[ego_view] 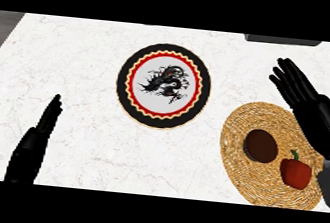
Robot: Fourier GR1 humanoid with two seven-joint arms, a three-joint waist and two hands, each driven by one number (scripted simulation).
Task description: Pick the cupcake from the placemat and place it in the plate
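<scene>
While the cupcake, a dark brown round cake seen from above [261, 145], sits untouched on the round woven straw placemat [245, 171] at the near right of the white marbled worktop [72, 99], the step in hand looks to be the reach. Just beside the cupcake on the mat lies a red bell pepper with a green stem [295, 172], so the fingers would best close from the far and left sides to avoid nudging it. The right hand [310, 105] hovers over the mat's far right edge, fingers straight and spread, holding nothing. The left hand [38, 139] rests open and edge-on near the left, also empty. Farther off, the round black-rimmed plate with a red scalloped ring and a dark dragon figure [164, 86] stands well apart from the mat, with bare worktop between for the carry; the worktop's right edge lies close behind the right hand.
</scene>
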